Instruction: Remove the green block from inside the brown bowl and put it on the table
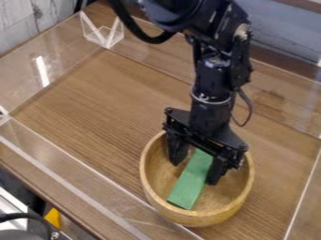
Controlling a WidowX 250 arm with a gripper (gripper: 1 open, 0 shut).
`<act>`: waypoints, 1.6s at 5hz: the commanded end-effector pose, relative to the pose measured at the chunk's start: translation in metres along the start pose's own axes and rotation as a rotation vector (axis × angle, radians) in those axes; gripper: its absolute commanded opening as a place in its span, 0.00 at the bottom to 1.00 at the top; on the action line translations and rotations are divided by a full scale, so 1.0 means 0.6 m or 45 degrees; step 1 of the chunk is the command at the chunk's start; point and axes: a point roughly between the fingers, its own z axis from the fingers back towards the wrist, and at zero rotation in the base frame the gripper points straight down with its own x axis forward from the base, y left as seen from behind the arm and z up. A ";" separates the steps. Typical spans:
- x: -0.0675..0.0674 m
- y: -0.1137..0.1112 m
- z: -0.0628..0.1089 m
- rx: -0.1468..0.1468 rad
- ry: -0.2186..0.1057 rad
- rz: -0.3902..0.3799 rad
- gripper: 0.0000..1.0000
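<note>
- Claw [201, 159] pointing straight down, fingers spread wide, nothing pinched.
- Fingertips sit inside the brown bowl [160, 191], one on each side of the upper end of the green block [193, 178].
- Left-of-frame finger [175, 150] is just beside the block's upper left edge; the other finger is just beside its upper right edge. Can't tell if either one actually touches the block.
- Green block lies flat and tilted on the bowl's inner slope, long axis running from under the claw down toward the near rim. Lower end is clear of the claw, toward the camera.
- Bowl is directly below the claw and rests on the desk [113, 94], near the front acrylic wall.
- Black arm [213, 66] rises from the claw toward the top of frame, leaning slightly left of it.
- Clear acrylic walls [51, 56] run around the desk; the left wall and far corner are well apart from the claw, up and left of it.
- Small clear folded acrylic piece [100, 30] stands at the far left corner, well apart from the claw.
</note>
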 end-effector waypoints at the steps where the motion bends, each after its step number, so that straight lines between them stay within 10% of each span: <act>1: -0.003 0.005 0.006 -0.006 -0.043 0.006 0.00; 4: -0.014 0.017 0.067 -0.059 -0.095 0.168 0.00; 8: 0.003 -0.024 0.063 -0.026 -0.110 0.082 0.00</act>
